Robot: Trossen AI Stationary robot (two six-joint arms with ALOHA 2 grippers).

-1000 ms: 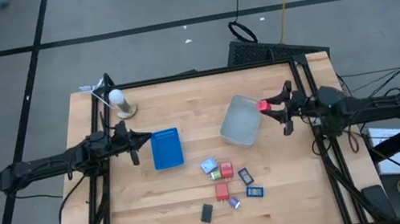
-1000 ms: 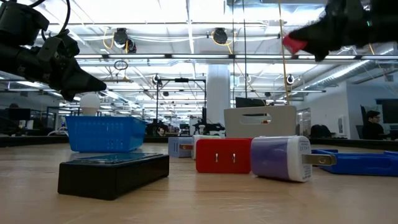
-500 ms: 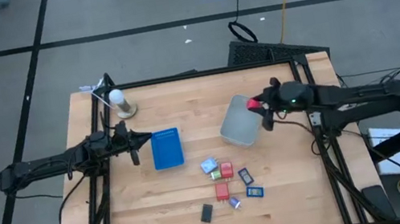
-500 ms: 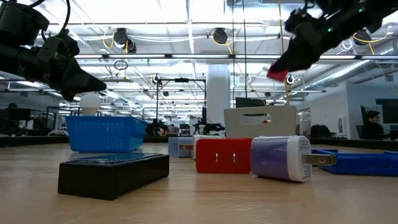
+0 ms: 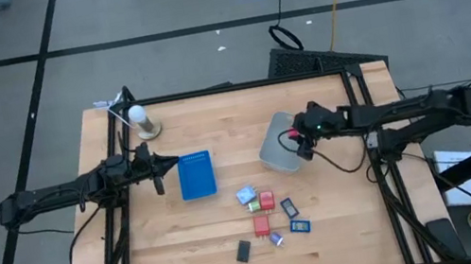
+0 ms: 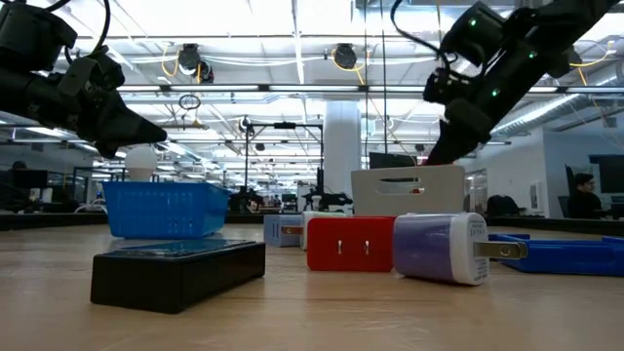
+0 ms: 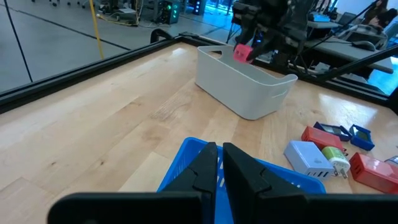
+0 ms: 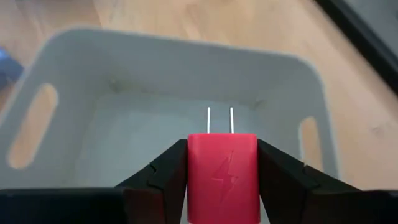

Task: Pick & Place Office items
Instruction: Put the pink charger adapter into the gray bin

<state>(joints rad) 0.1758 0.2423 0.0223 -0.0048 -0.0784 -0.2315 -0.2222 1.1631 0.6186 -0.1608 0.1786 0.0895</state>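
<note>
My right gripper (image 8: pixel 222 163) is shut on a red plug-in charger (image 8: pixel 222 177) and stands above the open grey tub (image 5: pixel 278 147), at the tub's right side. The left wrist view shows the red charger (image 7: pixel 242 52) just over the tub's far rim. The other office items (image 5: pixel 271 210) lie in a loose cluster on the wood near the table's middle: red, blue and white pieces, with a black piece (image 5: pixel 243 251) nearer the front. My left gripper (image 5: pixel 161 166) is shut and holds nothing, level at the left of the flat blue tray (image 5: pixel 196 175). My right gripper pinches the red charger by its two side faces (image 8: pixel 193 174) between its two fingers. The fingers slant down from the table's right. The charger's two metal prongs (image 8: pixel 219 118) point forward toward the tub's floor. It hangs clear of the tub.
A white bulb on a round base (image 5: pixel 139 119) stands at the far left corner. The black frame rails (image 5: pixel 363 120) run along the table's left and right sides. Bare wood lies between the blue tray and the tub and along the near edge.
My right gripper has swung from beside the tub's right rim toward the table's left and down. It has tipped from level to slanting downward. The red charger has gone along in its fingers and now hangs over the tub's inside.
</note>
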